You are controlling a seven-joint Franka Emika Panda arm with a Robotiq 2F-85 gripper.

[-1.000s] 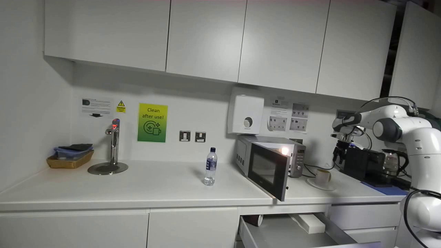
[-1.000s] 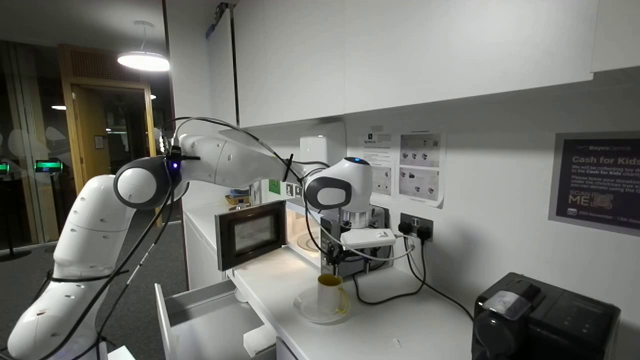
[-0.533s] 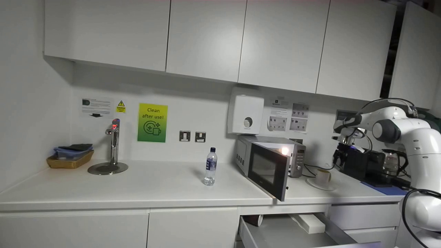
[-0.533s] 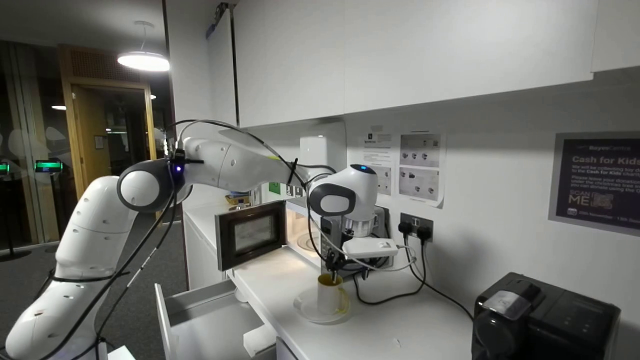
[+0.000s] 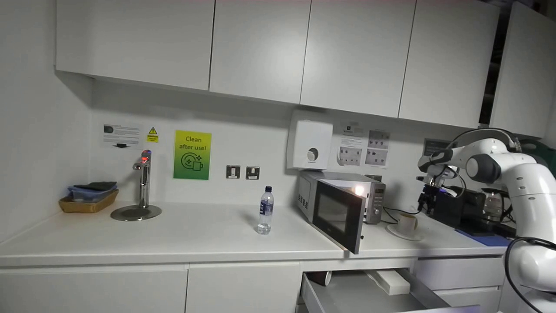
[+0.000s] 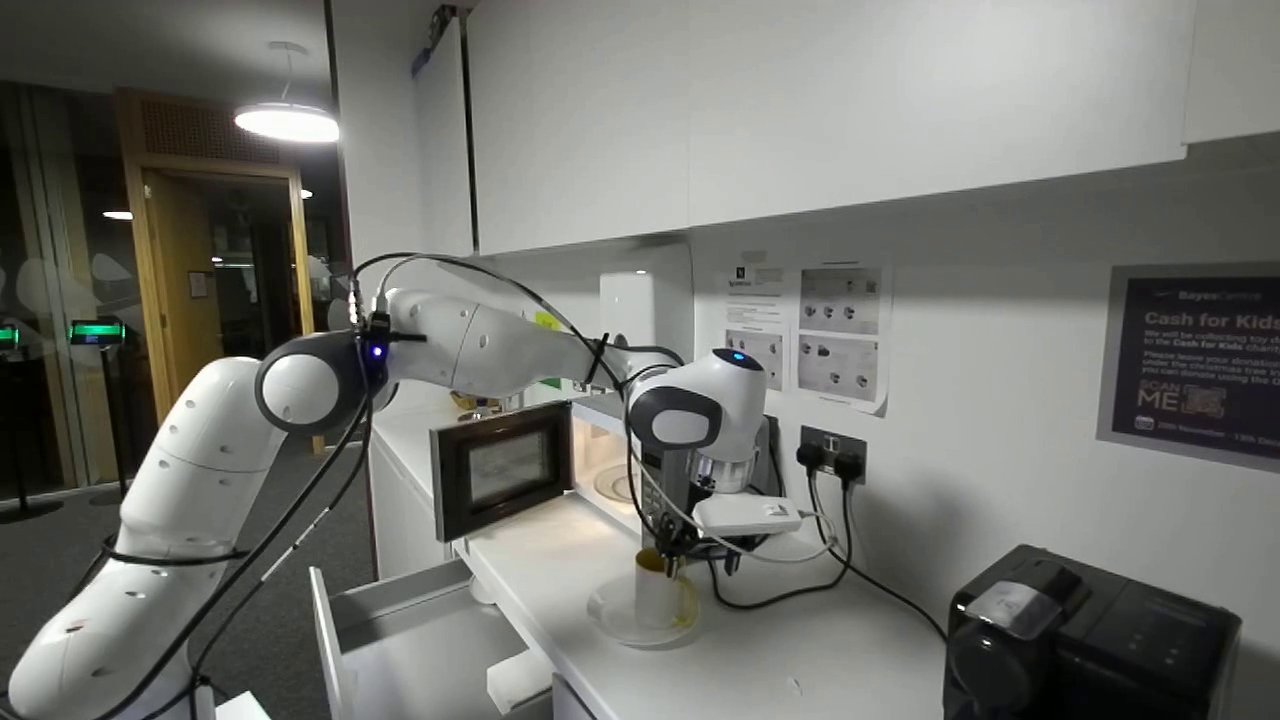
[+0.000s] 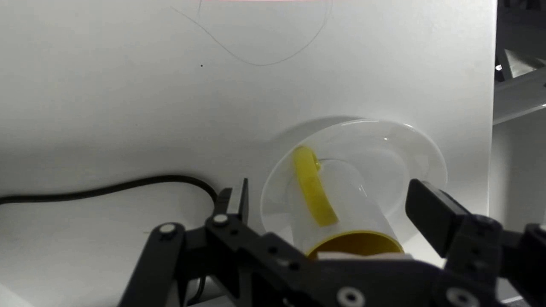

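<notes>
White outside and yellow inside, the cylindrical mug [image 7: 354, 209] with its curved yellow handle [image 7: 312, 187] stands upright on a round white saucer [image 7: 409, 140], showing in the gap between the fingers in the wrist view. Those fingers [image 7: 428, 213], on the black two-finger gripper [image 7: 330, 198], are spread wide apart and clamped on nothing; saucer shows between them and the mug's body on either side. In an exterior view the fingertips [image 6: 672, 567] hang near the mug's rim, though whether they touch it cannot be told. Beside the fingers, a thin black cable [image 7: 85, 195] lies on the flat white counter [image 7: 128, 106]. Farther from the fingers, in both exterior views, a silver microwave [image 5: 306, 193] has its dark-framed door [image 5: 336, 211] open, and below their level a grey drawer [image 5: 356, 300] is pulled out. Judged from how things lie, work at the mug looks early: the fingers are close and spread, but no grip is made yet and the mug is not lifted.
</notes>
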